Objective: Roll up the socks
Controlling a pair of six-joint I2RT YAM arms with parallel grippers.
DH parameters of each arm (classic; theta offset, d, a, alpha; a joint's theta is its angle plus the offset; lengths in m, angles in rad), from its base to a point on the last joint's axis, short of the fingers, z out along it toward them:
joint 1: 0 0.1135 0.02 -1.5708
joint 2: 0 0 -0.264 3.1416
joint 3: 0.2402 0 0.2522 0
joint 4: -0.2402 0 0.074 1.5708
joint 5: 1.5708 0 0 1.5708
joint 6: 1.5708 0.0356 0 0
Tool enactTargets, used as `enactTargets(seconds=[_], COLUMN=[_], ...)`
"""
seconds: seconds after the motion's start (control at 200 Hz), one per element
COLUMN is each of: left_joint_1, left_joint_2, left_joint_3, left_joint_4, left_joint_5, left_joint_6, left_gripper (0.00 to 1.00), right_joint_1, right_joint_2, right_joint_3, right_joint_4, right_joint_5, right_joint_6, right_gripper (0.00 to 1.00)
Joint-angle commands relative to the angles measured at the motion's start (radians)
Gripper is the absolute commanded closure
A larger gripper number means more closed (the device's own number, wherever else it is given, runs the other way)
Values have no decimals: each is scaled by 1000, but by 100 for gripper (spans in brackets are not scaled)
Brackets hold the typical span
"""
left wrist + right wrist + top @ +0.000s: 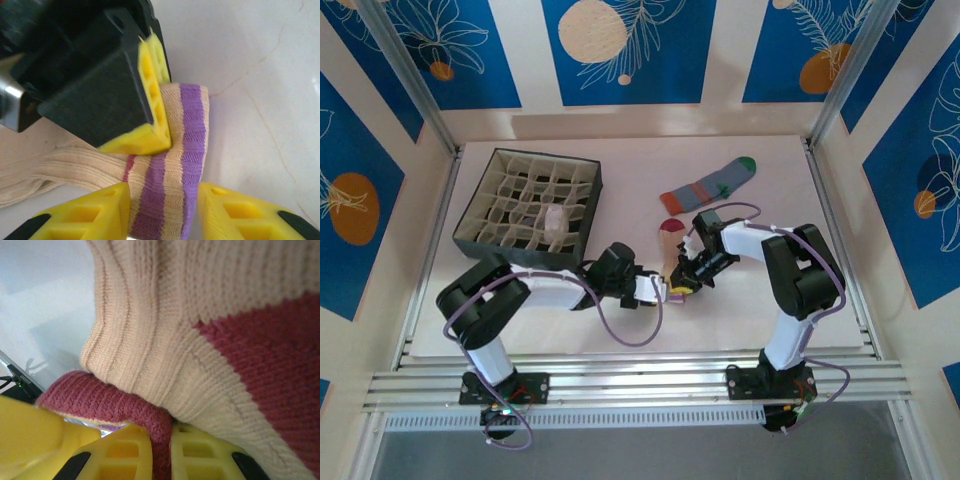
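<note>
Peach sock (670, 240) lies near the middle of the table (770, 300), its maroon toe pointing at the far edge and its striped cuff toward the near edge. In my right wrist view the right gripper (162, 455) has its yellow fingers (205, 457) pinched together on a fold of the sock's (175, 315) maroon knit. In the left wrist view the left gripper (165, 210) stands partly open, one finger on each side of the purple-striped cuff (172, 165); I cannot tell whether they press it. The right gripper's fingertip rests on that cuff just ahead. The grey-blue sock (710, 185) lies flat toward the far right corner. A divider box (480, 215) fills the far left corner, with the white sock (555, 220) in one cell.
</note>
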State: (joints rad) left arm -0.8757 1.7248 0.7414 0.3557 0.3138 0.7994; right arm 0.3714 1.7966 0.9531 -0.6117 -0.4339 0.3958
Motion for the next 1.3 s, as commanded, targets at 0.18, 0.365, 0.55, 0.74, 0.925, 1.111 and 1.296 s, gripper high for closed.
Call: enactTargets(seconds=[0.18,0.365,0.55,0.74,0.925,1.111,1.296], left_joint_1=[-39,-54,-55,-55,-64,-80,-76], left_joint_2=[87,130,153,111,67,20,24], left_joint_3=[42,74,114,88,72,74,167], left_joint_4=[-39,-72,-138,-185,-238,-341,-556], left_joint_5=[-42,-87,-106,-111,-129,-123,-39], left_joint_6=[92,130,144,143,118,88,24], left_gripper=[57,56,100,100,100,100,100], right_joint_1=[-21,-38,-52,-119,-116,-50,7], right_joint_2=[61,58,21,-40,36,180,259], right_joint_3=[4,10,34,85,169,282,365], right_joint_4=[-66,-74,-90,-148,-157,-117,-74], right_joint_5=[31,-51,-104,-14,108,101,41], right_joint_6=[-25,-35,-60,-77,-76,-63,-61], right_gripper=[94,94,71,57,68,83,84])
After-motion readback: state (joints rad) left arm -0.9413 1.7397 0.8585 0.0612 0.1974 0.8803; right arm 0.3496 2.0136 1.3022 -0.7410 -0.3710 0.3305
